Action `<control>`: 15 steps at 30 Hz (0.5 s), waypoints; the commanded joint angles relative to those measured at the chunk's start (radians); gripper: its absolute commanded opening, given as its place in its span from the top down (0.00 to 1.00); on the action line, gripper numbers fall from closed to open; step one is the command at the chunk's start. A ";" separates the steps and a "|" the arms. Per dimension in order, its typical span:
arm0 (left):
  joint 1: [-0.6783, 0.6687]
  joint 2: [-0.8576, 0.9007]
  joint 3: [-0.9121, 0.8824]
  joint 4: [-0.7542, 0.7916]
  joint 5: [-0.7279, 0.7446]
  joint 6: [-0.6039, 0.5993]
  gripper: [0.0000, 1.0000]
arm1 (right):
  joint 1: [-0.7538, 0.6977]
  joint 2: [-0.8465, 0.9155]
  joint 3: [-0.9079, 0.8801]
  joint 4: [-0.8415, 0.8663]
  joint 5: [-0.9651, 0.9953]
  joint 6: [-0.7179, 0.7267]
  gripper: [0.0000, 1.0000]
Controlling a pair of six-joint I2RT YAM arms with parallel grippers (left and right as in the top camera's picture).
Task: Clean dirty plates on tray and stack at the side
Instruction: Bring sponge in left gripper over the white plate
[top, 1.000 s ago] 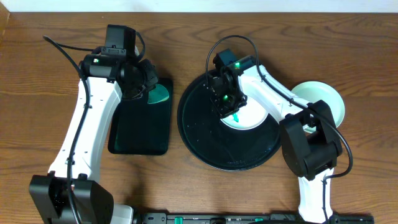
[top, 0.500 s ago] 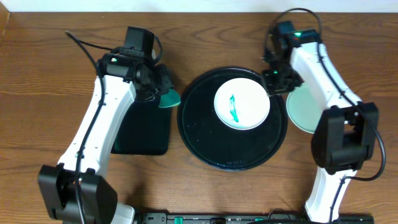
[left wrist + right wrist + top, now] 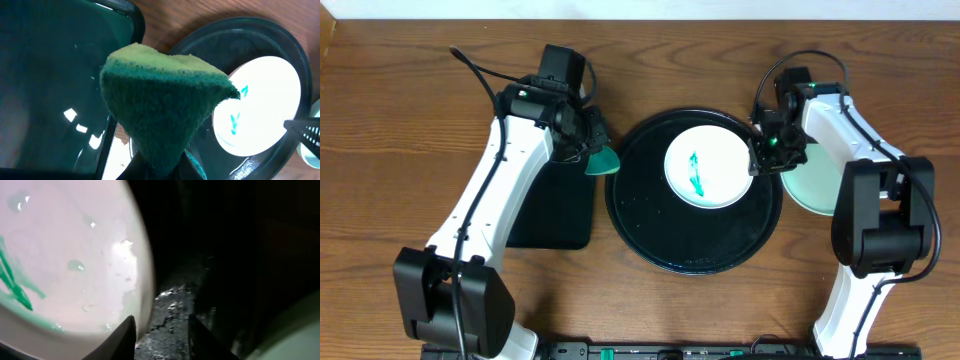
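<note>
Overhead: streaked white plate (image 3: 709,166) on round tray (image 3: 660,230).
Left of tray, left fingers (image 3: 591,150) pinch a sponge (image 3: 605,163); right fingers (image 3: 125,335), slightly apart and empty, over its right edge.

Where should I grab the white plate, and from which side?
Best pinch the white plate by its rim, on the edge nearest the right gripper, coming from that side: it lies flat on the tray, so only the rim offers purchase.

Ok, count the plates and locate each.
2. A white, green-streaked plate lies on the round black tray; a mint-green plate sits on the table beside it, partly under the right arm. Others may be hidden.
</note>
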 commanded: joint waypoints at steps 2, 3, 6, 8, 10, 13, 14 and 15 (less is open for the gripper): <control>0.000 -0.005 -0.005 0.000 -0.010 0.014 0.93 | 0.017 -0.009 -0.005 0.031 -0.042 -0.019 0.68; 0.000 -0.005 -0.005 0.000 -0.010 0.014 0.93 | 0.018 -0.009 -0.005 0.040 -0.043 -0.006 0.69; 0.000 -0.005 -0.005 0.000 -0.010 0.014 0.93 | 0.024 -0.009 -0.009 0.082 -0.050 0.043 0.77; 0.000 -0.005 -0.005 0.000 -0.010 0.014 0.93 | 0.042 -0.008 -0.020 0.112 -0.049 0.097 0.88; 0.000 -0.005 -0.005 0.000 -0.011 0.014 0.93 | 0.069 -0.008 -0.042 0.133 -0.049 0.129 0.98; 0.000 -0.005 -0.005 0.000 -0.010 0.014 0.93 | 0.122 -0.008 -0.072 0.151 -0.049 0.168 0.99; -0.001 -0.005 -0.005 -0.001 -0.010 0.014 0.93 | 0.138 -0.008 -0.073 0.145 -0.048 0.176 0.99; -0.002 -0.005 -0.005 -0.001 -0.010 0.018 0.93 | 0.151 -0.008 -0.073 0.140 -0.041 0.201 0.99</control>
